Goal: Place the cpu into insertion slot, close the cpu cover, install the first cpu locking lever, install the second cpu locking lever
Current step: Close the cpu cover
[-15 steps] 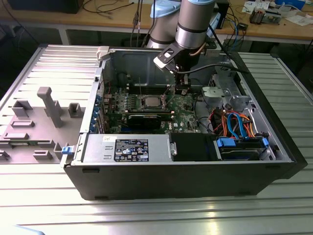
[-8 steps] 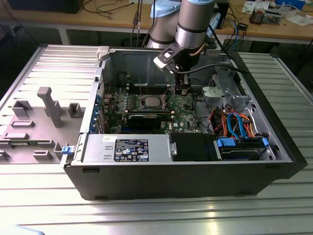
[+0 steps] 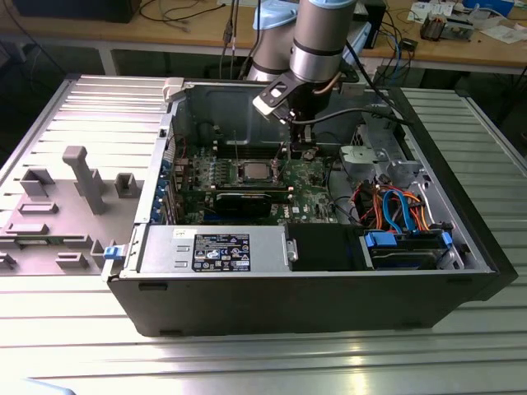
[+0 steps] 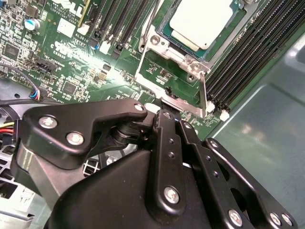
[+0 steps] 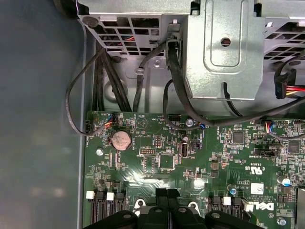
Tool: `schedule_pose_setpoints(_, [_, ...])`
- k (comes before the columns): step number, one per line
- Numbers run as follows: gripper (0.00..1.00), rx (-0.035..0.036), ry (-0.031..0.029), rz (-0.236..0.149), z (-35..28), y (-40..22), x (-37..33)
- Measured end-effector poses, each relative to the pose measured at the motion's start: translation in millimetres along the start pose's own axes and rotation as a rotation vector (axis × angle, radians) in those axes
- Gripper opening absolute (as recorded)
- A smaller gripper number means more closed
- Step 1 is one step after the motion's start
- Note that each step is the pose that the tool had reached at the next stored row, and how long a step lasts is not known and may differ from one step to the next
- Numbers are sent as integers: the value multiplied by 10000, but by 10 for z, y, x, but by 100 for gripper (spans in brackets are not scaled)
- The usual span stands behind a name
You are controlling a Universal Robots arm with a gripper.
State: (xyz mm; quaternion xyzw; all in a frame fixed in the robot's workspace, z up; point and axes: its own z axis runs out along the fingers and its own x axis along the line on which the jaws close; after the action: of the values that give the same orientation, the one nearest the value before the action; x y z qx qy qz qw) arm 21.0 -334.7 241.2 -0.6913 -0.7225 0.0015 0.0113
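Observation:
The cpu [image 4: 199,20] lies flat in the insertion slot [image 4: 164,28], its silver-grey top facing up; in the exterior view the cpu [image 3: 253,171] sits mid-board. The silvery cpu cover [image 4: 195,61] lies down around the chip's edges. One thin locking lever [image 4: 204,93] stands upright at the socket's corner, and another lever [image 4: 151,21] rises along the opposite side. My gripper [image 4: 167,113] hovers just off the socket's edge, beside the upright lever. Its black fingers [image 5: 161,196] are shut together with nothing between them. In the exterior view my gripper [image 3: 290,148] hangs inside the case, toward that view's right of the chip.
The open black computer case [image 3: 247,309] lies on a ribbed metal table. A drive cage [image 5: 224,52] and looping black cables [image 5: 176,90] sit to the right of the gripper in the exterior view. Long black memory slots [image 4: 248,52] flank the socket. A grey fixture [image 3: 82,177] stands at the exterior view's left.

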Motion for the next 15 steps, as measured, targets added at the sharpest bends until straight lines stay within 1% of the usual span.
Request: schedule_pose_setpoints(15, [11,2,1,-1,10,-32,1])
